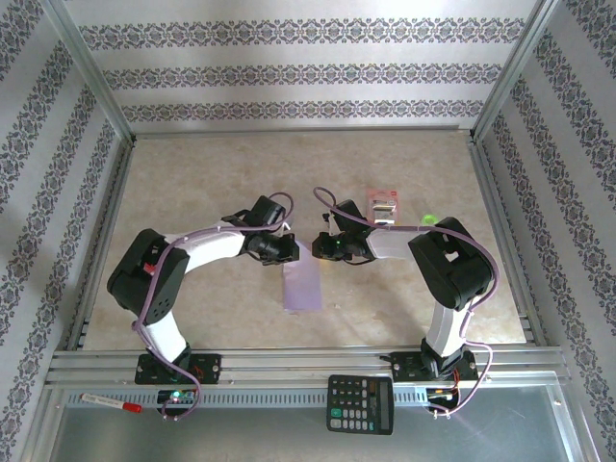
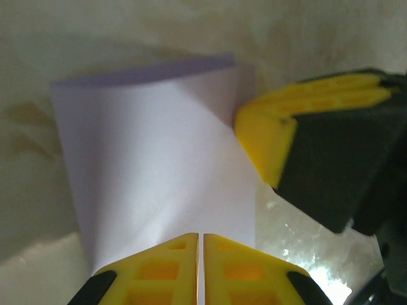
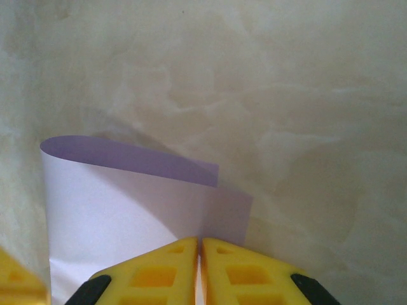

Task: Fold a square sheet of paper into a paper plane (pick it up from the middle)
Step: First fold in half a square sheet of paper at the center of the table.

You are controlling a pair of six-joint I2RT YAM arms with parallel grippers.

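Here, nearest the arm bases, a black calculator (image 1: 360,404) sits on the metal rail. Just beyond it, mid-counter (image 1: 192,173), is the square sheet of paper (image 1: 301,281), doubled over into a narrow strip. Its long axis runs from the near edge toward the far wall.

Both tools meet the strip at its far end. The left tool (image 1: 286,248) comes in from the left and the right tool (image 1: 325,246) from the right, their tips almost together, so neither arm is nearer. Each wrist view shows yellow fingertips pressed shut, the left pair above the paper and the right pair near its edge.

From those tips the sheet spreads away, and its upper layer curls over in a soft loop rather than a flat crease. That loop seems to be the crux: the fold runs along the strip, so the next press should probably travel down that axis, away from the held end.

Farther off, beyond the right arm, a red-and-white packet (image 1: 382,204) lies well apart from the paper.
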